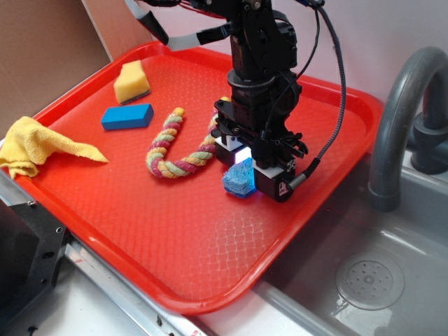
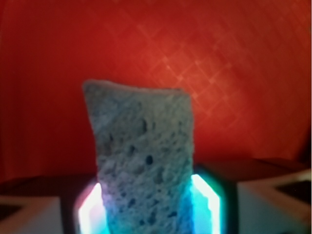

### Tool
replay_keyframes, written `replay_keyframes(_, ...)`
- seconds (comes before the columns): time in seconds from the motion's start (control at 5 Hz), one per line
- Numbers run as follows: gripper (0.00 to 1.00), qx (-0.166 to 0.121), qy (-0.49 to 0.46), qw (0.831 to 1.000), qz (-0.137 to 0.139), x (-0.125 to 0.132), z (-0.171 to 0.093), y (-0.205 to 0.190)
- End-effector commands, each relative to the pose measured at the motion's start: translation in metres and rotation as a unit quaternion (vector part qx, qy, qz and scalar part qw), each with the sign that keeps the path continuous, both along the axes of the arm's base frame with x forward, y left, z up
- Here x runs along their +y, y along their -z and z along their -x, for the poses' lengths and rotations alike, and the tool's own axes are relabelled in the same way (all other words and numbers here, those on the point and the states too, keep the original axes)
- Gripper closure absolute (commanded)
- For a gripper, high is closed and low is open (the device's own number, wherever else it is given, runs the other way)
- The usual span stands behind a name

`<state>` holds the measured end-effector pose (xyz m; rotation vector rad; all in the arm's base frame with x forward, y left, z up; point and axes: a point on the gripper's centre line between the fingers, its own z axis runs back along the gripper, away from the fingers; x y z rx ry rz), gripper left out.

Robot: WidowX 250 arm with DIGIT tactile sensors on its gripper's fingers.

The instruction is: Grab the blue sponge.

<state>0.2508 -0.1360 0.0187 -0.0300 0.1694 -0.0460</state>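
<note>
nearest the wrist camera, the blue sponge [image 2: 144, 161] stands up between the two lit pads [image 2: 207, 202], its pitted face filling the middle of the view, so the jaws look closed narrow on it with the pads pressing its sides. from outside, the gripper [image 1: 246, 168] sits low over the red tray [image 1: 175, 245], right of centre, with the sponge jutting out of its tip toward 7 o'clock and its lower corner seemingly touching or just above the tray. to do this step well, i judge the squeeze should be kept firm but not crushing, since the foam will give, and any lift should go straight up. the braided rope [image 1: 175, 150] lies just beside at 9 o'clock; farther off at 10 o'clock are a blue block [image 1: 127, 117] and a yellow sponge [image 1: 132, 82].
</note>
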Motion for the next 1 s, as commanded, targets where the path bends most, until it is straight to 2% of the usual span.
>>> replay_keyframes(0.0, 1.00, -0.086, 0.007, 0.996, 0.032, 0.028, -0.009, -0.074)
replay_keyframes(0.2, 1.00, -0.143, 0.001, 0.989, 0.048, 0.067, -0.001, -0.124)
replay_keyframes(0.4, 1.00, -0.170, -0.001, 0.985, 0.035, 0.097, 0.014, -0.174)
replay_keyframes(0.6, 1.00, -0.181, -0.030, 0.983, 0.028, 0.112, 0.025, -0.196)
replay_keyframes(0.8, 1.00, -0.172, -0.023, 0.984, 0.045, 0.114, 0.020, -0.190)
